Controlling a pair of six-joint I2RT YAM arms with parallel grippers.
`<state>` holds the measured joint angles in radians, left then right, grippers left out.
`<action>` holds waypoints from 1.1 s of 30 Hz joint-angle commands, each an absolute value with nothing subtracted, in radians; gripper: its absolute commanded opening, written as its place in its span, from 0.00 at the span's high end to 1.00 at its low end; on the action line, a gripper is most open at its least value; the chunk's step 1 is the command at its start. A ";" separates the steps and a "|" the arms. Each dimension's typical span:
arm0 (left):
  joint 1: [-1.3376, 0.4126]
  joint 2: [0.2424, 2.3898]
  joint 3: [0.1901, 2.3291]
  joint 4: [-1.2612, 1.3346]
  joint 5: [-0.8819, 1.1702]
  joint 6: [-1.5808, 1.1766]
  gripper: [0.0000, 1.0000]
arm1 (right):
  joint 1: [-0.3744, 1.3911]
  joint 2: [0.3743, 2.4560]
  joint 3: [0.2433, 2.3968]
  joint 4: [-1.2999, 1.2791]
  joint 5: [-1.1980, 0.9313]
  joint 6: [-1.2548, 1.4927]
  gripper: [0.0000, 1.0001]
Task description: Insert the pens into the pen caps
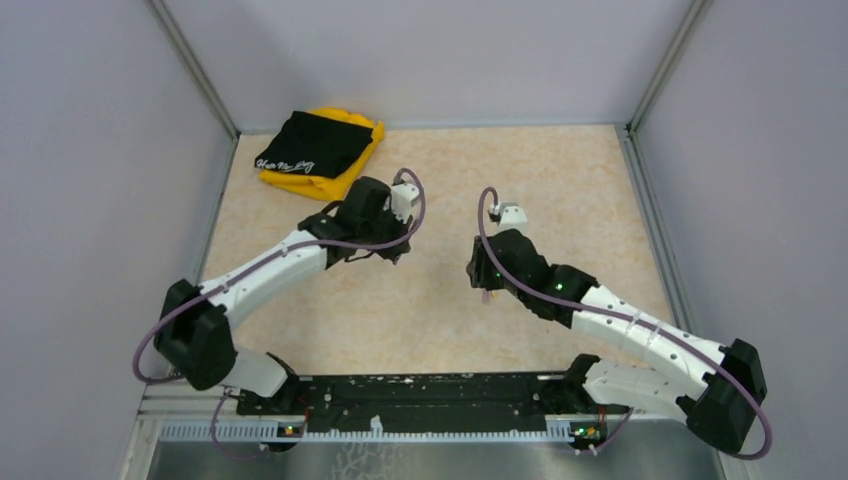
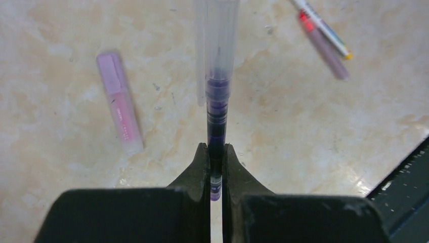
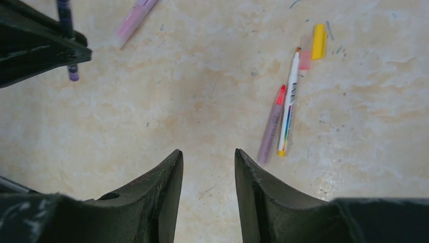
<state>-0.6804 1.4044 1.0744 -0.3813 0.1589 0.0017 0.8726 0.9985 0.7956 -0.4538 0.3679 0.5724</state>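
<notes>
My left gripper (image 2: 216,147) is shut on a black pen (image 2: 216,121) with a purple end, held off the table. A clear, faintly lilac pen cap (image 2: 221,40) covers the pen's far end. A pink pen cap (image 2: 120,104) lies on the table to its left. Lying side by side are a white pen with an orange tip (image 3: 289,101) and a pinkish-red pen (image 3: 270,126). A yellow pen cap (image 3: 318,41) rests just beyond them. My right gripper (image 3: 208,152) hangs open over bare table, left of those two pens, with nothing between its fingers.
A black cloth on a yellow one (image 1: 315,145) lies at the back left corner. The black rail (image 1: 430,400) with the arm bases runs along the near edge. Grey walls enclose the table on three sides.
</notes>
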 commanded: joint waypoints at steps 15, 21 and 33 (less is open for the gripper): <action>-0.634 1.983 1.450 -0.691 -0.154 0.059 1.00 | 0.747 0.797 0.611 -0.300 0.040 0.643 0.57; -0.627 1.996 1.447 -0.689 -0.127 0.058 1.00 | 0.747 0.783 0.601 -0.306 0.044 0.644 0.57; -0.624 2.021 1.426 -0.694 -0.087 0.028 0.85 | 0.747 0.710 0.586 -0.315 0.064 0.626 0.44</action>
